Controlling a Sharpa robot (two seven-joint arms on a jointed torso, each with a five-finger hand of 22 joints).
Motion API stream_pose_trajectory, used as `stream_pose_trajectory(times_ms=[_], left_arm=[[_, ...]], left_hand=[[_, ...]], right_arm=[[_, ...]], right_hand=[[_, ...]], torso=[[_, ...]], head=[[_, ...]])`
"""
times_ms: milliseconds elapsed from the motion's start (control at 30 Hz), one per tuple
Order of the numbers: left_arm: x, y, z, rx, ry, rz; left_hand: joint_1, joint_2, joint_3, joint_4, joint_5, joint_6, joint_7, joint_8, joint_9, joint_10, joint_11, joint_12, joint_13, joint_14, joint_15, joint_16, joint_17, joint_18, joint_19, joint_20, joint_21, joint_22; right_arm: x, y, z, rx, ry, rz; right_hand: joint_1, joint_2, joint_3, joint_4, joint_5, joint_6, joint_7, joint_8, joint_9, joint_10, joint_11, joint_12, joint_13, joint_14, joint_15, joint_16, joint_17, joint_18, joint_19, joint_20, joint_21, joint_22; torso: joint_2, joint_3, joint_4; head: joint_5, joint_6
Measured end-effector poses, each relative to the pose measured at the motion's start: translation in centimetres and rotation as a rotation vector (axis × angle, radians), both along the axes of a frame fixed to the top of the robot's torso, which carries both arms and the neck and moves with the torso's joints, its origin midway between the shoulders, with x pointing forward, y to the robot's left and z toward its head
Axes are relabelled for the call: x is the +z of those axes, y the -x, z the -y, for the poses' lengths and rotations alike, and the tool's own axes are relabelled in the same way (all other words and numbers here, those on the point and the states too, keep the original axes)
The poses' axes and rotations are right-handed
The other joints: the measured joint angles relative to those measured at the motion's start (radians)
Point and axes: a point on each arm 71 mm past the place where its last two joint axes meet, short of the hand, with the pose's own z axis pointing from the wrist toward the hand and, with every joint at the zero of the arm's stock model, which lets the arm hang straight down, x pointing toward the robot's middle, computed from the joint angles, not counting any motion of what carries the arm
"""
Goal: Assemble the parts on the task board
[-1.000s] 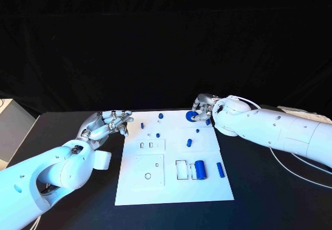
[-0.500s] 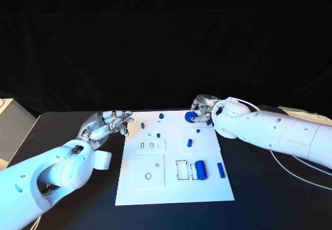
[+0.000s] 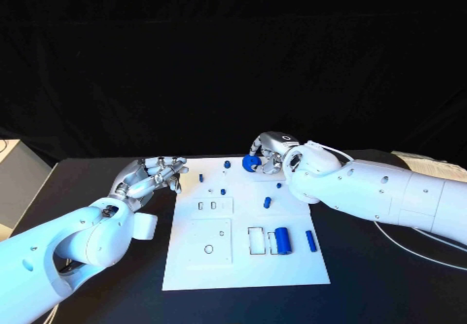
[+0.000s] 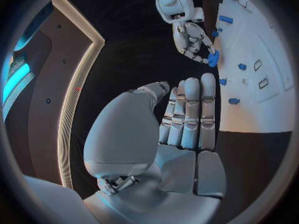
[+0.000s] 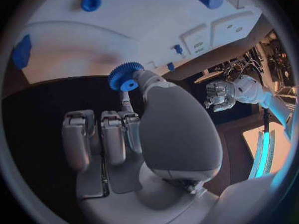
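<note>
Right hand (image 3: 270, 158) pinches a blue gear (image 3: 250, 164) over the task board's (image 3: 243, 270) far edge; teeth readable in right wrist view (image 5: 124, 76). Left hand (image 3: 154, 175) empty, fingers loosely apart, beside board's left edge. Blue cylinder (image 3: 282, 239) lies nearer the body.

A black desk (image 3: 389, 283) stands before a black curtain backdrop (image 3: 233, 74). A white cable (image 3: 418, 237) trails across the desk's right side. At the far right edge lies a pale sheet-like object (image 3: 428, 160), and a light grey box (image 3: 17, 177) sits just beyond the desk's left edge.
</note>
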Motion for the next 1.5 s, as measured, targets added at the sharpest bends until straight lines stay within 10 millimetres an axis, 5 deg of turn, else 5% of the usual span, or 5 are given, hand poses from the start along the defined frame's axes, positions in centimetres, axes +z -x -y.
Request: stream_pose_trajectory(times_ms=[600, 1500], left_arm=[[0.0, 0.0, 0.3, -0.010, 0.003, -0.002], [0.0, 0.0, 0.3, -0.015, 0.001, -0.005]], left_hand=[[0.000, 0.000, 0.000, 0.000, 0.000, 0.000, 0.000, 0.000, 0.000, 0.000, 0.000, 0.000, 0.000, 0.000, 0.000, 0.000, 0.000, 0.000, 0.000, 0.000, 0.000, 0.000], [0.000, 0.000, 0.000, 0.000, 0.000, -0.004, 0.004, 0.000, 0.000, -0.004, 0.004, 0.000, 0.001, 0.000, 0.000, 0.004, 0.000, 0.000, 0.000, 0.000, 0.006, 0.002]], right_arm=[[-1.2, 0.1, -6.3, 0.080, 0.019, 0.029], [-2.6, -0.5, -7.6, 0.072, 0.052, 0.006]], right_hand=[[-0.001, -0.001, 0.003, 0.003, 0.000, 0.000, 0.000, 0.000, 0.000, 0.000, 0.000, 0.000, 0.000, 0.000, 0.000, 0.000, 0.000, 0.000, 0.000, 0.000, 0.004, 0.000], [-0.006, -0.006, 0.009, -0.002, -0.007, -0.004, 0.000, -0.006, 0.000, 0.000, 0.000, 0.000, 0.000, 0.000, 0.000, 0.000, 0.000, 0.000, 0.000, 0.000, 0.004, 0.000]], torso=[[0.003, 0.0001, 0.0031], [0.002, 0.0017, 0.0008]], head=[[0.004, -0.002], [0.012, -0.008]])
